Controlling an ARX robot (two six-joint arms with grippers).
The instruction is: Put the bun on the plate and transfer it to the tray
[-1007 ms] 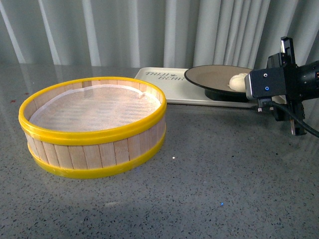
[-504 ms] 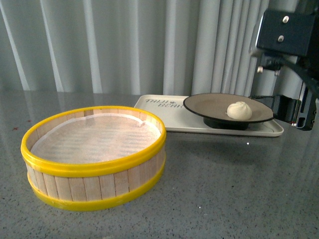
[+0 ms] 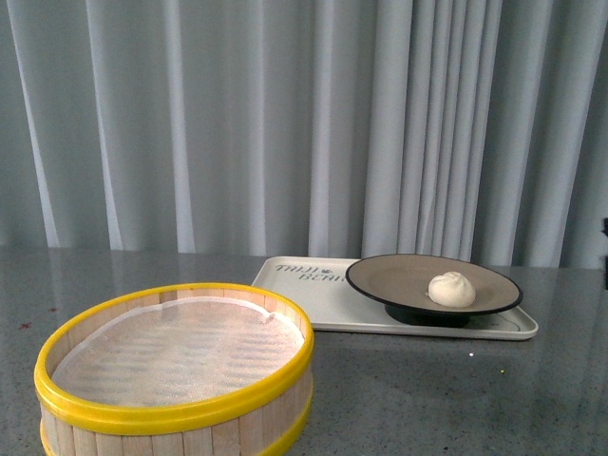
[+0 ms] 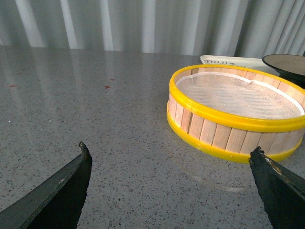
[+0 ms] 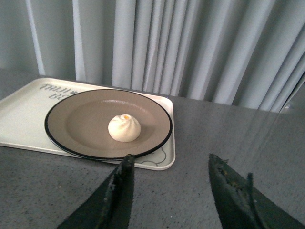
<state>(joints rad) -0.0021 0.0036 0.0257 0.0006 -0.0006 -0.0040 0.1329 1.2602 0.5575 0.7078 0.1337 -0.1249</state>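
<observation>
we see the bun [image 3: 451,289] resting on the plate [image 3: 380,277], and the plate sits on the tray [image 3: 294,285] behind the steamer basket [image 3: 171,399]. our right gripper [image 5: 169,164] hangs near the tray's edge, jaws spread apart and holding nothing. our left gripper [image 4: 169,155] hovers over the grey table [image 4: 71,109], jaws wide and empty too.

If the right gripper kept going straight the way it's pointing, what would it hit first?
Probably the near rim of the plate holding the bun on the tray. The open right gripper points just to one side of them, so, depth being unclear, it might only reach the curtain.
</observation>
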